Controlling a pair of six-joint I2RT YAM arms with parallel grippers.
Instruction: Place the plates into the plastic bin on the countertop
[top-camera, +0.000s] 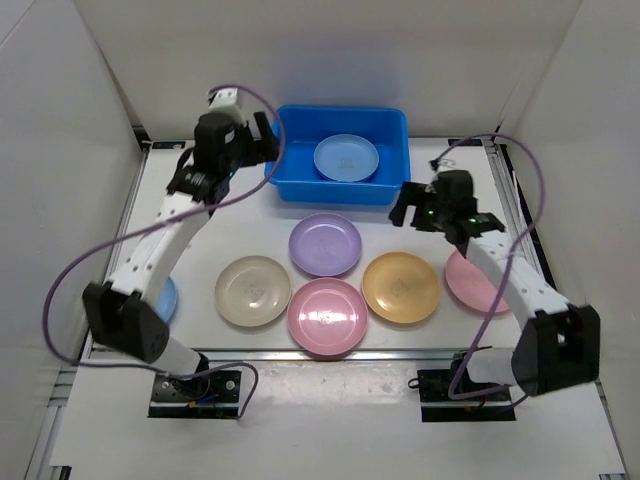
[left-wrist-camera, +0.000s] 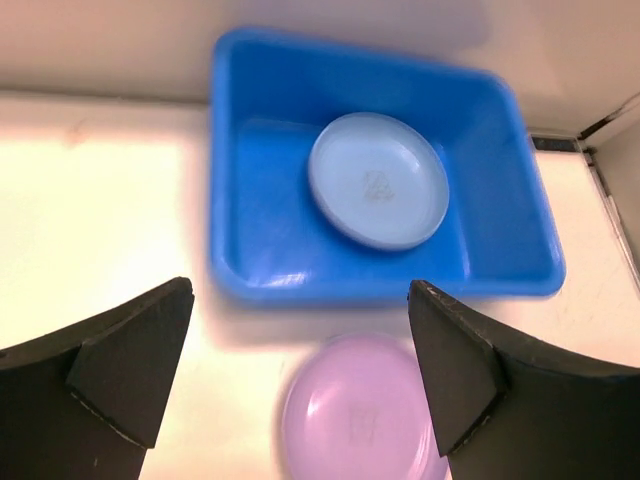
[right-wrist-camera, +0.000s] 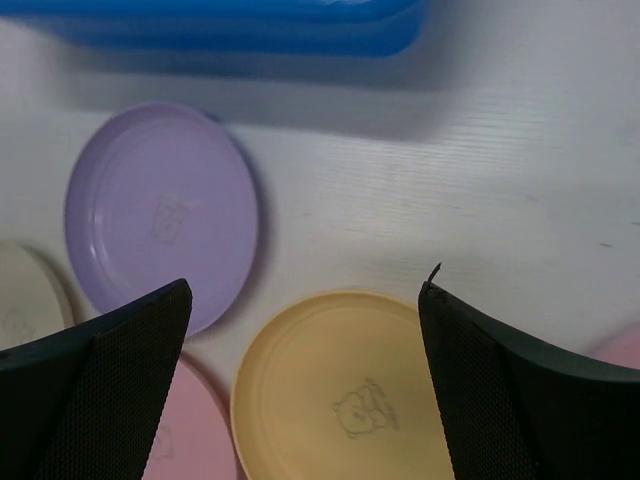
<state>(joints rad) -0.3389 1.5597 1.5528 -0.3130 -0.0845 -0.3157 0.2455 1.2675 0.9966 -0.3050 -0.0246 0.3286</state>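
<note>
While one light blue plate (top-camera: 346, 157) lies inside the plastic bin (top-camera: 330, 190) and the other plates (top-camera: 325, 243) rest on the countertop (top-camera: 250, 225) before it, the left gripper (left-wrist-camera: 300, 290) and right gripper (right-wrist-camera: 305, 288) hang near it, both wide open and empty.

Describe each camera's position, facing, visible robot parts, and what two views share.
Top external: overhead behind, facing the countertop; left arm and right arm show.
Left wrist: near the blue bin, facing it and its light blue plate; left fingers show.
Right wrist: above the orange-yellow plate, facing down; right fingers show.
Wrists share the purple plate.
</note>
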